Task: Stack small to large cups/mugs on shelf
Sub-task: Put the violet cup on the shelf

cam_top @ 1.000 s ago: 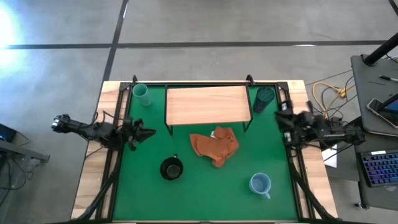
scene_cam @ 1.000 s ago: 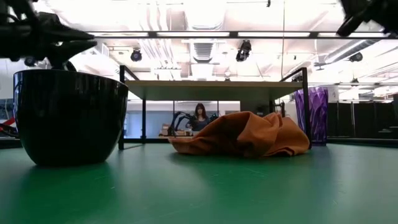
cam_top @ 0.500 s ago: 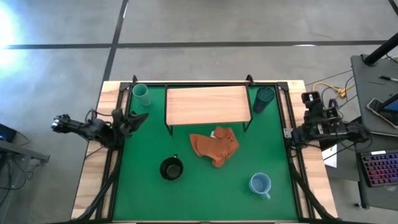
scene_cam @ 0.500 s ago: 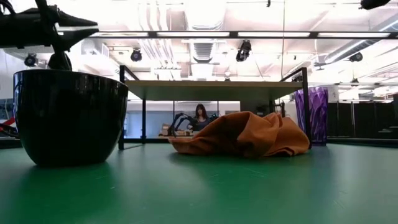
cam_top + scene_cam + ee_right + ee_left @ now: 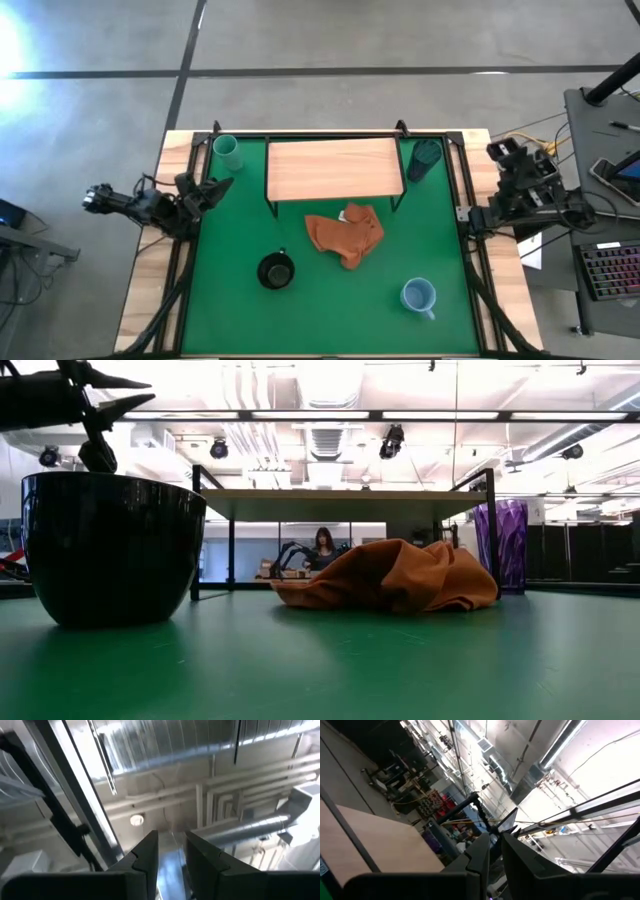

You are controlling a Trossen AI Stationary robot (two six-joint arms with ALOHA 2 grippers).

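Four vessels stand on the green mat. The teal-green cup (image 5: 227,151) is at the shelf's left end, the dark purple cup (image 5: 424,158) (image 5: 503,545) at its right end. The black mug (image 5: 275,271) (image 5: 110,550) and the light blue mug (image 5: 418,296) stand nearer. The wooden shelf (image 5: 333,168) (image 5: 345,495) stands on its black legs with a bare top. My left gripper (image 5: 220,183) (image 5: 150,390) (image 5: 495,845) hovers at the mat's left edge, narrowly open and tipped upward. My right gripper (image 5: 497,151) (image 5: 172,842) is off the table's right edge, pointing up, narrowly open.
A crumpled orange cloth (image 5: 346,234) (image 5: 395,578) lies on the mat in front of the shelf. A black frame rail (image 5: 465,200) runs round the mat. A desk with a keyboard (image 5: 610,270) stands to the right. A person (image 5: 322,548) is far behind the table.
My left gripper has drawn back toward the table's left and far edges and tipped upward. My right gripper has pulled away from the purple cup, off the right edge, and swung to point up, leaving the low view. The cups have not moved.
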